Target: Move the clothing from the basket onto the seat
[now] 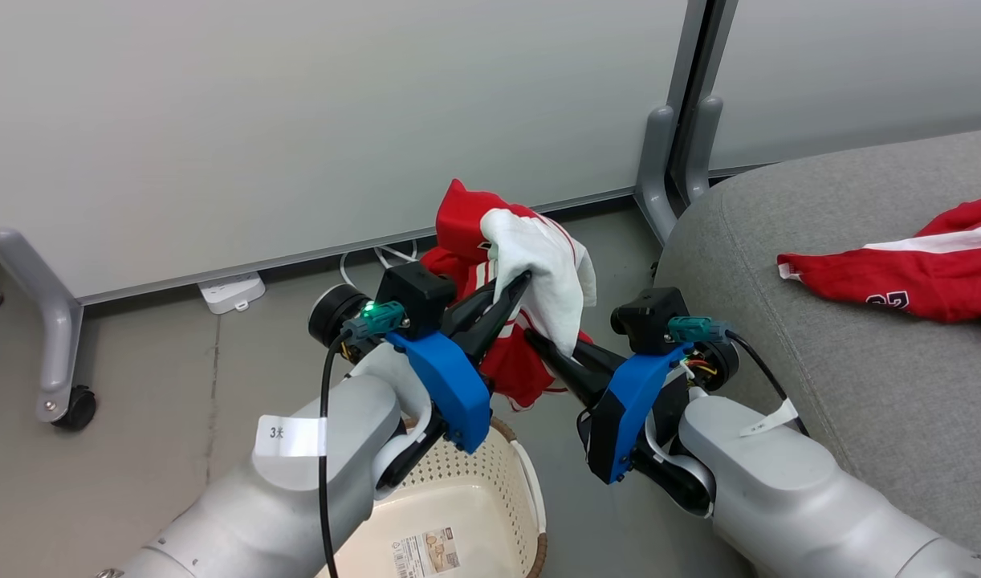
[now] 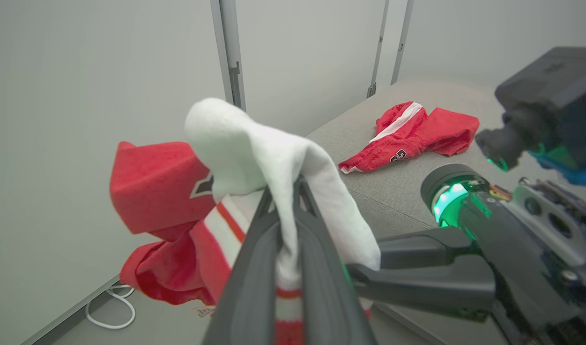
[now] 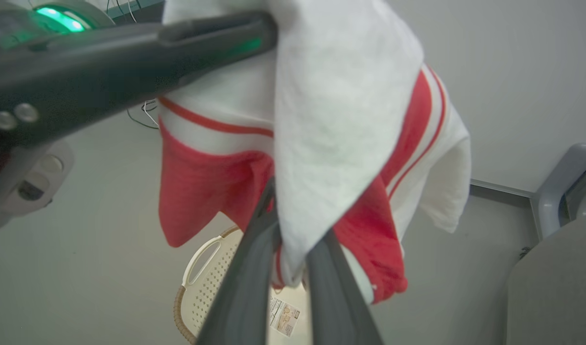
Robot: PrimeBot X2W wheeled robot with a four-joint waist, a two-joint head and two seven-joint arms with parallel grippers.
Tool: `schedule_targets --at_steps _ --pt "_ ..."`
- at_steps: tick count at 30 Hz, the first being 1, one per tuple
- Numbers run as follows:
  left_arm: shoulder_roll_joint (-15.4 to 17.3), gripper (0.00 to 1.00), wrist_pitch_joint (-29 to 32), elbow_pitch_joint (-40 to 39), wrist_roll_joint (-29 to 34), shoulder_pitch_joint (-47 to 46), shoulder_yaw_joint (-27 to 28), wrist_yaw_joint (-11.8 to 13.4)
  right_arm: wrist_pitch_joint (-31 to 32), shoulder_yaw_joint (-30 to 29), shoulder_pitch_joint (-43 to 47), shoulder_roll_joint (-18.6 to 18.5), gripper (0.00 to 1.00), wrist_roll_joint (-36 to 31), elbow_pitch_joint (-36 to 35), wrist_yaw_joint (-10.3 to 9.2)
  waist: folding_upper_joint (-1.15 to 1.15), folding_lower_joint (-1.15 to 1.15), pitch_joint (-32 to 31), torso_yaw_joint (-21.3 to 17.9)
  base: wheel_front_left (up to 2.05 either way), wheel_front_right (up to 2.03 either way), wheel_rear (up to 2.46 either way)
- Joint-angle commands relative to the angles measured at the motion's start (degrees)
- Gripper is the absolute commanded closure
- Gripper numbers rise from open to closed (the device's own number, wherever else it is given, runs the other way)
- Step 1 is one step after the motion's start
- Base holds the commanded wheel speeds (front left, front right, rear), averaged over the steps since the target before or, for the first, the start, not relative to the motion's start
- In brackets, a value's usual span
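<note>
Both grippers hold one red and white garment (image 1: 531, 273) in the air above the floor, between the basket and the seat. My left gripper (image 1: 518, 282) is shut on its white panel (image 2: 254, 148) near the top. My right gripper (image 1: 539, 337) is shut on the same cloth (image 3: 331, 134) lower down. The other red garment (image 1: 916, 269), a jersey with a dark number, lies flat on the grey seat (image 1: 844, 369) at the right. The cream basket (image 1: 466, 506) with a brown rim stands under my left forearm, and its visible part holds only a label.
A pale partition wall (image 1: 298, 120) on grey castor legs (image 1: 57, 353) stands behind. A white power strip (image 1: 232, 291) and cables lie on the grey floor at its foot. Grey upright posts (image 1: 675, 160) stand by the seat's far-left corner.
</note>
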Motion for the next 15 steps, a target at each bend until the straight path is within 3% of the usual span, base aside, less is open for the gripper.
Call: schedule_targets --at_steps 1,6,7,9,10,11,15 --pt "0.18 1.00 -0.42 -0.07 0.33 0.62 0.40 -0.04 -0.43 0.35 -0.76 -0.24 1.00 0.41 0.29 0.01 0.00 0.00 -0.03 -0.07 0.00 0.00 0.00" --pt "0.21 1.00 -0.42 0.03 0.40 0.66 0.57 -0.04 -0.96 1.33 -1.30 -0.13 1.00 1.25 0.72 0.01 0.00 0.00 -0.01 -0.29 0.00 0.00 0.00" --pt "0.22 0.92 -0.42 -0.03 0.48 0.66 0.69 -0.04 -1.05 1.57 -1.37 -0.13 1.00 1.46 0.79 0.01 0.00 0.00 0.01 -0.31 0.00 0.00 0.00" --pt "0.23 0.58 -0.42 -0.12 0.86 0.72 1.01 -0.04 -1.17 1.94 -1.51 -0.15 1.00 1.73 0.91 0.01 0.00 0.00 0.07 -0.33 0.00 0.00 0.00" --pt "0.25 0.09 -0.42 -0.18 1.12 0.72 1.31 0.03 -1.26 2.14 -1.67 -0.20 1.00 1.90 0.99 0.01 0.00 0.00 0.12 -0.34 0.00 0.00 0.00" --pt "0.29 0.00 -0.42 -0.30 1.46 0.72 1.71 0.37 -1.34 2.28 -1.81 -0.25 1.00 2.07 1.05 0.01 0.00 0.00 0.18 -0.34 0.00 0.00 0.00" --pt "0.84 0.00 -0.35 -2.23 3.62 2.63 4.33 1.26 -2.02 2.48 -2.27 -0.24 1.00 2.48 1.07 0.01 0.00 0.00 0.46 -0.50 0.00 0.00 0.00"
